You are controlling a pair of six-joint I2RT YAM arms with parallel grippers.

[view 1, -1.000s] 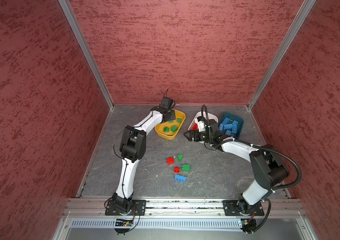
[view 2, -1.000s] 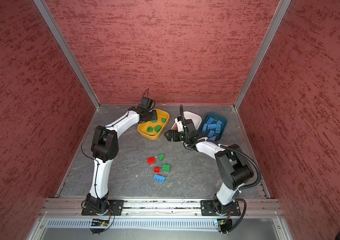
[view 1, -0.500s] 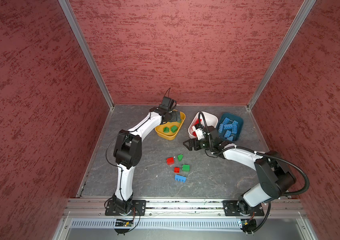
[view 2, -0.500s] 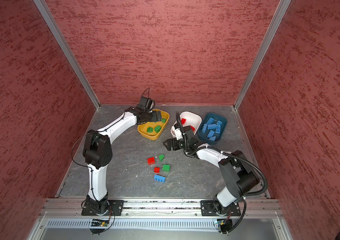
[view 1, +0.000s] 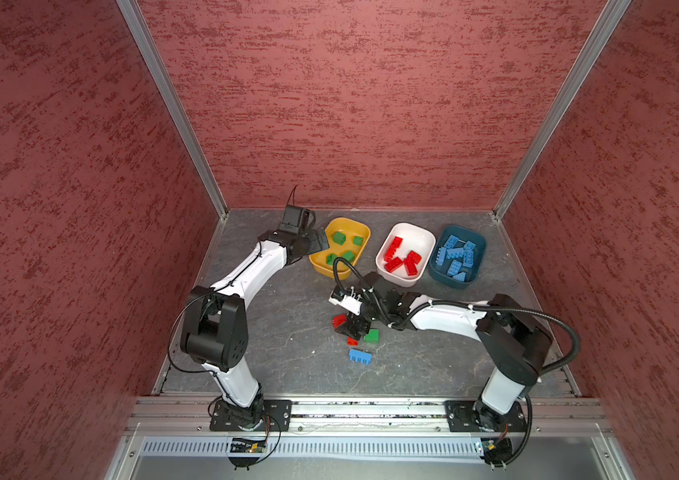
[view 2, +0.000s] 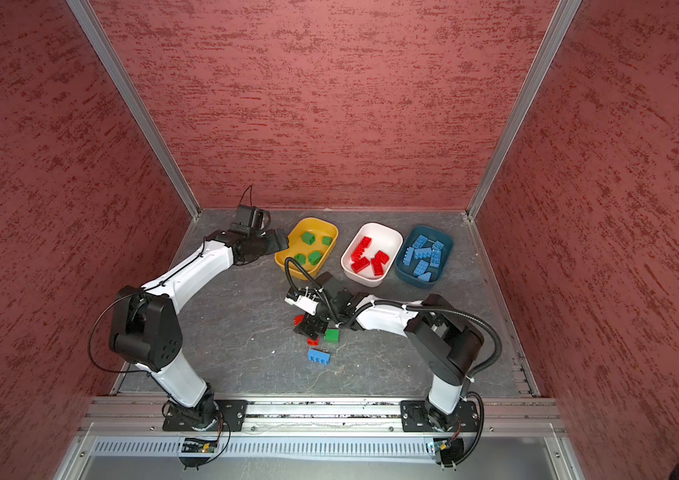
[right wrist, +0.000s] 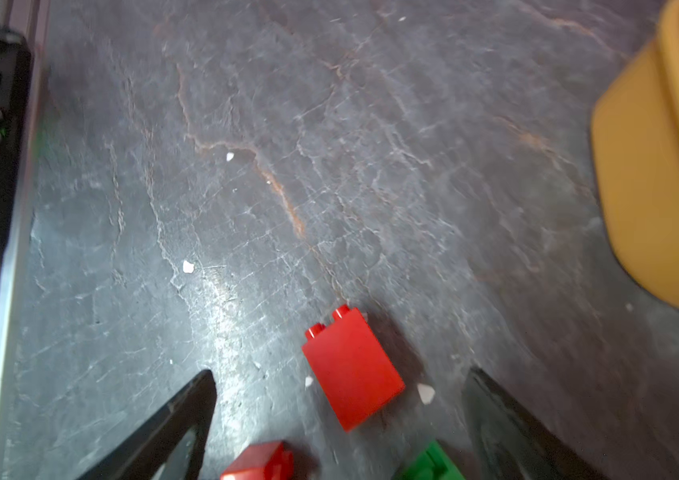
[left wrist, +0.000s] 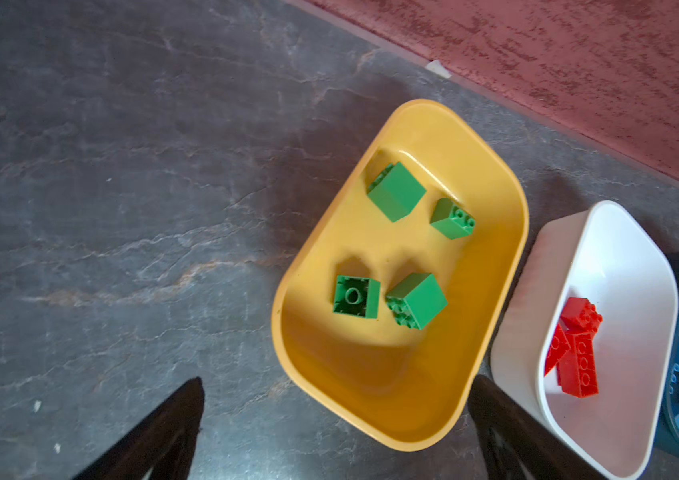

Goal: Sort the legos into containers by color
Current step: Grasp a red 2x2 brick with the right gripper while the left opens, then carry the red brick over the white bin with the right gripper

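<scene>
Straddling red lego [right wrist: 352,370] | right fingers [right wrist: 188,409] wide | left fingers [left wrist: 171,419] wide by yellow container [left wrist: 371,415]

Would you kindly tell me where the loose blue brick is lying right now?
In both top views the blue brick lies alone on the grey table, nearer the camera than the green brick and small red brick by the right gripper.

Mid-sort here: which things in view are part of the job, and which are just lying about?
Job:
- yellow tub, holding green bricks
- white tub, holding red bricks
- teal tub, holding blue bricks
- loose on the table: large red brick, small red brick, green brick, blue brick

Not part of it:
- white chips on the table
- front metal rail, a fixture
</scene>
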